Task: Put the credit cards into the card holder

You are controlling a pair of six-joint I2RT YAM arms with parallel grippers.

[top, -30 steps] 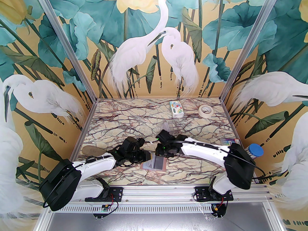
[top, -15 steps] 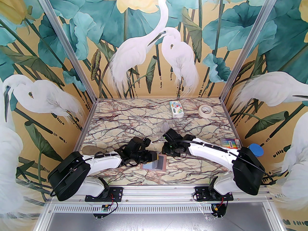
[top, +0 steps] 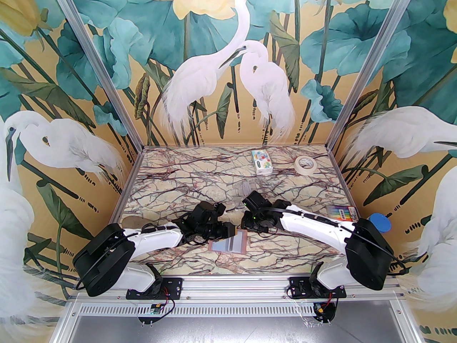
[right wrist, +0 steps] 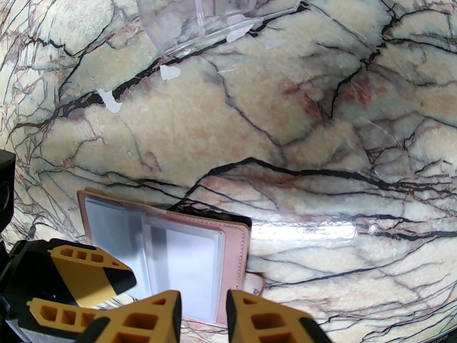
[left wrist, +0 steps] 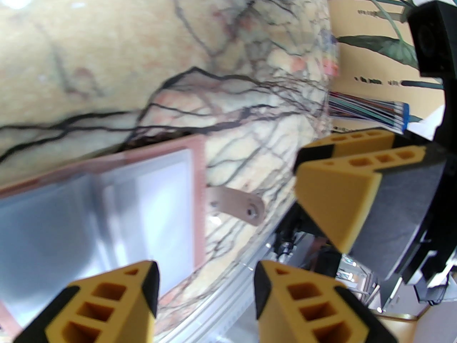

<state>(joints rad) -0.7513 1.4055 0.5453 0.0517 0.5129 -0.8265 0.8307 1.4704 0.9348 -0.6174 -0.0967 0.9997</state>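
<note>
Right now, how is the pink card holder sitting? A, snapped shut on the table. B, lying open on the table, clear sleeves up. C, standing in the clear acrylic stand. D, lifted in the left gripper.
B: the card holder lies spread open on the marble table, its clear sleeves facing up.

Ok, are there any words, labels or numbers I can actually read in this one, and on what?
None can be read.
Green oval label on the colourful tissue pack: too small to read.
Print inside the cream masking tape roll: too small to read.
White label on the rainbow-striped flat pack: blurred.
Dusty-pink folding card holder: no lettering visible.
</note>
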